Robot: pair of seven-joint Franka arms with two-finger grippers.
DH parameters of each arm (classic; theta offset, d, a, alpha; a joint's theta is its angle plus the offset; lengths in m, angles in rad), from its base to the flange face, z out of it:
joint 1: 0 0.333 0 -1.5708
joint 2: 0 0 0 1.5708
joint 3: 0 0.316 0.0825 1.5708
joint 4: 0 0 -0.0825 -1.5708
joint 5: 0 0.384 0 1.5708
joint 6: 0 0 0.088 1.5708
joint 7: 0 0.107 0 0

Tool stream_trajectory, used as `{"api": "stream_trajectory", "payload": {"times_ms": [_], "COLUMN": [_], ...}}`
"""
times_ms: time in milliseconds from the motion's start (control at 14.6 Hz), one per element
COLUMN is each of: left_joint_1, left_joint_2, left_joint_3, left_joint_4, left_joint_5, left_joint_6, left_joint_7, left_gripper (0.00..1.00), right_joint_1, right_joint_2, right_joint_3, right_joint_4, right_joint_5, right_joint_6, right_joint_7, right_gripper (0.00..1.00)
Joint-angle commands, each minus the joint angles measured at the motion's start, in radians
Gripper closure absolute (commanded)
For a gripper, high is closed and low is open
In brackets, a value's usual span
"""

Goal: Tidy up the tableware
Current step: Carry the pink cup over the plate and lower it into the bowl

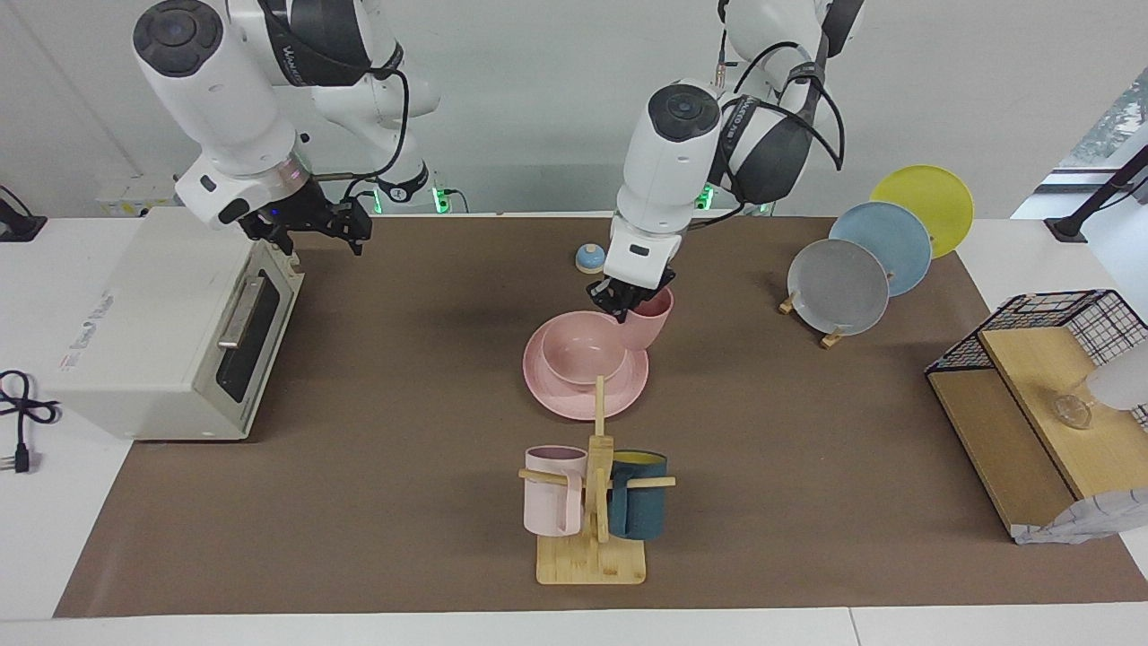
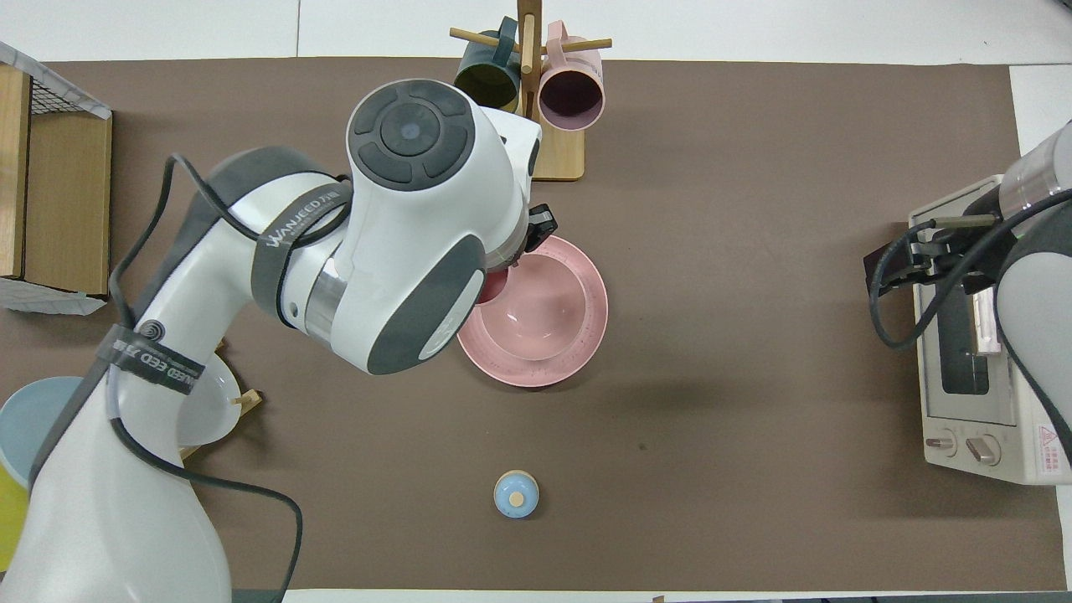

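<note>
The pink plate [image 1: 574, 402] lies at the middle of the table, and it also shows in the overhead view [image 2: 586, 335]. The pink bowl [image 1: 583, 352] sits on it, also seen from overhead [image 2: 544, 306]. My left gripper [image 1: 628, 301] is shut on the rim of the pink cup [image 1: 647, 323]. It holds the cup tilted over the plate's edge, beside the bowl. I cannot tell whether the cup touches the plate. From overhead my left arm hides most of the cup [image 2: 494, 286]. My right gripper [image 1: 318, 231] is open and empty and waits over the toaster oven [image 1: 161, 332].
A wooden mug rack [image 1: 592, 556] with a pale pink mug [image 1: 554, 492] and a dark teal mug [image 1: 639, 510] stands farther from the robots than the plate. Grey [image 1: 839, 287], blue [image 1: 883, 244] and yellow [image 1: 926, 206] upright plates and a wire-and-wood shelf [image 1: 1031, 395] are toward the left arm's end. A small blue knob [image 1: 589, 258] lies nearer to the robots.
</note>
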Motion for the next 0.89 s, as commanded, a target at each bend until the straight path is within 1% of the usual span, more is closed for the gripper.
{"api": "stream_trajectory", "payload": {"times_ms": [0,137,411,480,549,617,754,823], "left_joint_1": [-0.047,-0.073,-0.076,-0.084,-0.091,-0.094,-0.094,-0.094], "left_joint_2": [0.010,0.008,0.013,0.016,0.018,0.021,0.033,0.034], "left_joint_3": [0.017,0.017,0.017,0.015,0.017,0.017,0.017,0.017], "left_joint_4": [-0.057,-0.126,-0.155,-0.171,-0.190,-0.206,-0.206,-0.204], "left_joint_5": [-0.005,-0.003,-0.003,-0.004,-0.003,-0.003,-0.003,-0.003], "left_joint_6": [0.068,0.137,0.168,0.192,0.221,0.243,0.249,0.249], "left_joint_7": [-0.055,-0.078,-0.081,-0.091,-0.103,-0.103,-0.101,-0.101], "left_gripper": [1.00,1.00,1.00,1.00,1.00,1.00,1.00,1.00], "right_joint_1": [-0.014,-0.037,-0.041,-0.041,-0.047,-0.051,-0.056,-0.076], "right_joint_2": [-0.061,-0.063,-0.035,-0.014,-0.009,-0.006,-0.006,-0.004], "right_joint_3": [0.008,0.008,0.005,0.002,0.002,0.002,0.003,0.014], "right_joint_4": [-0.088,-0.097,-0.060,-0.039,-0.028,-0.025,-0.027,-0.025], "right_joint_5": [-0.006,-0.008,-0.011,-0.011,-0.011,-0.011,-0.009,-0.009], "right_joint_6": [0.051,0.094,0.102,0.091,0.086,0.085,0.071,0.073], "right_joint_7": [-0.026,-0.029,-0.026,-0.026,-0.027,-0.027,-0.027,-0.027], "right_gripper": [0.00,0.00,0.00,0.00,0.00,0.00,0.00,0.00]}}
